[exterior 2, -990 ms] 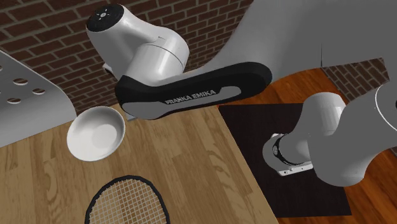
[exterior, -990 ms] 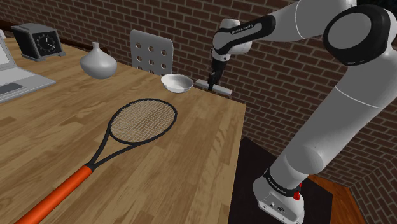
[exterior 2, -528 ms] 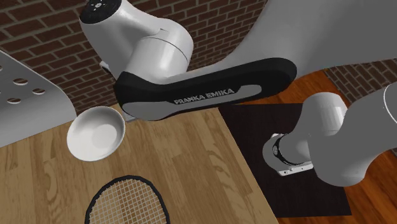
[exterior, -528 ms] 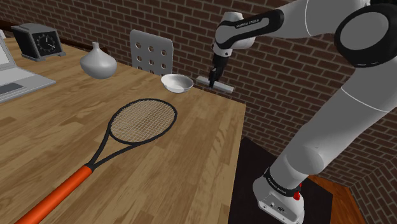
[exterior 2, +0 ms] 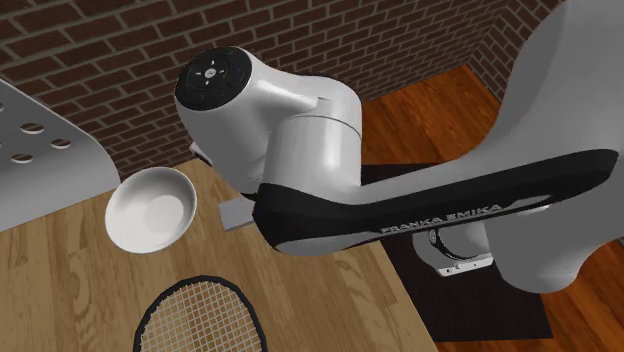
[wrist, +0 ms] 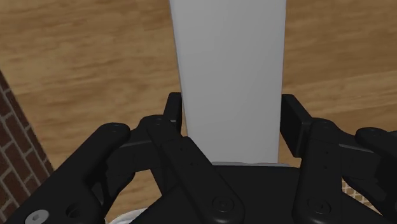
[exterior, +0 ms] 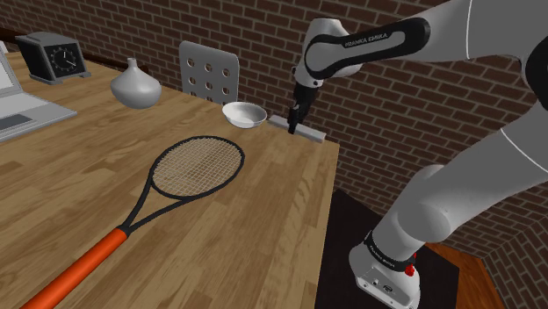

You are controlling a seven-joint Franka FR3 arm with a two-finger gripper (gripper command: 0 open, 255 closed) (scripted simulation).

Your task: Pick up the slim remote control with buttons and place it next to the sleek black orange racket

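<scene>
Wood-grain table [exterior: 246, 237], rough brick wall [exterior: 386, 123], glossy white bowl [exterior: 244, 114], plain matt grey remote [wrist: 230, 76]

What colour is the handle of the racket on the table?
Orange-red. The racket handle shows best in the shoulder view.

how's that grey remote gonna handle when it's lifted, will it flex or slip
The remote looks a flat, straight-edged slab: probably stiff, unlikely to roll. Its surface is plain and smooth, so it may slip. The jaws clasp its long edges seemingly near the middle, so it probably won't tilt much.
</scene>
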